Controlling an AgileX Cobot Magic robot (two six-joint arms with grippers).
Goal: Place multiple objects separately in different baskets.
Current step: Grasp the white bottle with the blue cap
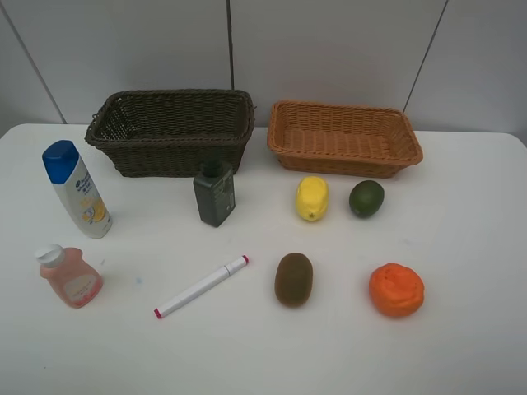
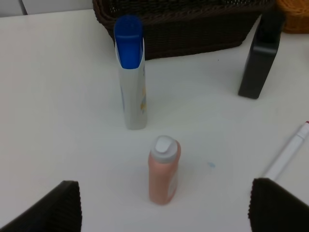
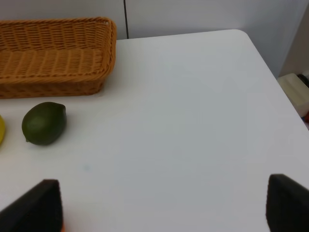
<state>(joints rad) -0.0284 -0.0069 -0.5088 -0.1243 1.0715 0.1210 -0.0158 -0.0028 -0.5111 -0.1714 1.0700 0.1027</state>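
Note:
No arm shows in the exterior high view. On the white table stand a dark brown basket [image 1: 171, 130] and a light orange-tan basket [image 1: 343, 137], both empty. In front lie a white blue-capped bottle [image 1: 76, 188], a pink bottle [image 1: 69, 277], a dark green bottle [image 1: 215, 193], a red-tipped marker [image 1: 201, 286], a lemon [image 1: 312, 198], a lime [image 1: 366, 198], a kiwi [image 1: 293, 279] and an orange fruit [image 1: 396, 290]. My left gripper [image 2: 164, 215] is open and empty, well away from the pink bottle [image 2: 164, 170]. My right gripper [image 3: 161, 205] is open and empty, with the lime [image 3: 44, 123] off to one side.
The white table [image 1: 461, 247] runs to a grey panelled wall behind the baskets. The left wrist view also shows the blue-capped bottle [image 2: 131, 72], the green bottle [image 2: 260, 58] and the marker [image 2: 288, 153]. The right wrist view shows the tan basket [image 3: 53, 55] and the table's corner.

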